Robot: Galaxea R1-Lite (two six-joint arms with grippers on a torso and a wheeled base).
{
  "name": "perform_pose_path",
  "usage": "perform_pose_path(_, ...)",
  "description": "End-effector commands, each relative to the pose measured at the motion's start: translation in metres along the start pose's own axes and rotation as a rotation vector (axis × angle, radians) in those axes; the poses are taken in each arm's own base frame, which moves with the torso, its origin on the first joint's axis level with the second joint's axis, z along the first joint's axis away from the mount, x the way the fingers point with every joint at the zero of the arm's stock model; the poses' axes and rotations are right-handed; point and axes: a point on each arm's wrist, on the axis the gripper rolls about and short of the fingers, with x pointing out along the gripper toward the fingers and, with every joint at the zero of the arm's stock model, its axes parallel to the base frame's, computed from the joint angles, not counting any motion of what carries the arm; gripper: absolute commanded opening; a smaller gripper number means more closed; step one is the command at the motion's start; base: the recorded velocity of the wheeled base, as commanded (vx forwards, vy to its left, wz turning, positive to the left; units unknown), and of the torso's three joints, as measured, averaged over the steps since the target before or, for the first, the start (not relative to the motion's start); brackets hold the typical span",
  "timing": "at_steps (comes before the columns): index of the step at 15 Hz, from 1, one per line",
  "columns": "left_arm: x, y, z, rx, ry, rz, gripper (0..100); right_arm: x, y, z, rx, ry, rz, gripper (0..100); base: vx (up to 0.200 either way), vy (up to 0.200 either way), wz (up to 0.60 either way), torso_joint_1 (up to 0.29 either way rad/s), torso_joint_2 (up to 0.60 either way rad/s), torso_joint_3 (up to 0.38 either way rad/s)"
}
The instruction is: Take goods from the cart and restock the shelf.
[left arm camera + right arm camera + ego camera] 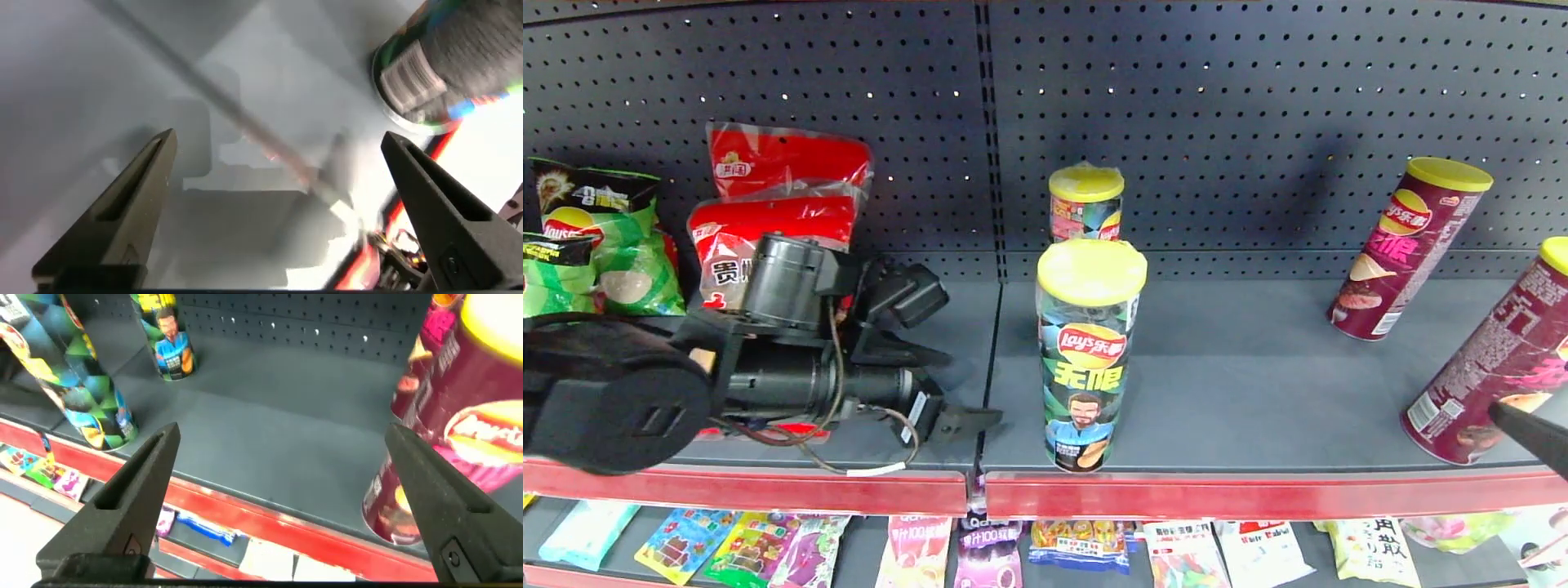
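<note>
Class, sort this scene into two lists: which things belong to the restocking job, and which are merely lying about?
Job: front green can, nearest maroon can, shelf, left gripper, right gripper.
Lying about: red bags, green crisp bags, lower-shelf packets.

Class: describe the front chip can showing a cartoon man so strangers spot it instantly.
Find the grey shelf with its red front rail. Near the middle, by the rail, stands the can. Unlike the maroon cans at right it is green-blue, and it stands before its twin.

Head view fronts shelf [1217, 384], wrist views nearer
</note>
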Motion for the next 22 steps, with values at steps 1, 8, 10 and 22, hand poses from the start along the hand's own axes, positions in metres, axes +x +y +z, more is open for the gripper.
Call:
perform_pose_path(1, -0.070, -0.013, -0.012, -0.005, -0.100, 0.086, 100, -0.006, 0.000, -0.006, -0.003, -0.007, -0.013, 100, 0.000, 0.000, 0.00, 0.000, 0.00, 0.000)
perform_pose_path(8, -0.226, -0.118, -0.154, -0.133, -0.244, 0.445, 100, -0.072, 0.003, -0.052, -0.034, 0.034, -0.310, 100, 0.000, 0.000, 0.00, 0.000, 0.00, 0.000)
perform_pose_path(10, -0.227, -0.123, -0.172, -0.226, -0.247, 0.585, 100, -0.092, 0.008, -0.068, -0.026, 0.079, -0.371, 100, 0.000, 0.000, 0.00, 0.000, 0.00, 0.000)
perform_pose_path(22, -0.186, -0.130, -0.227, -0.220, -0.551, 0.800, 100, -0.073, 0.014, -0.138, -0.039, 0.023, -0.378, 100, 0.000, 0.000, 0.00, 0.000, 0.00, 0.000)
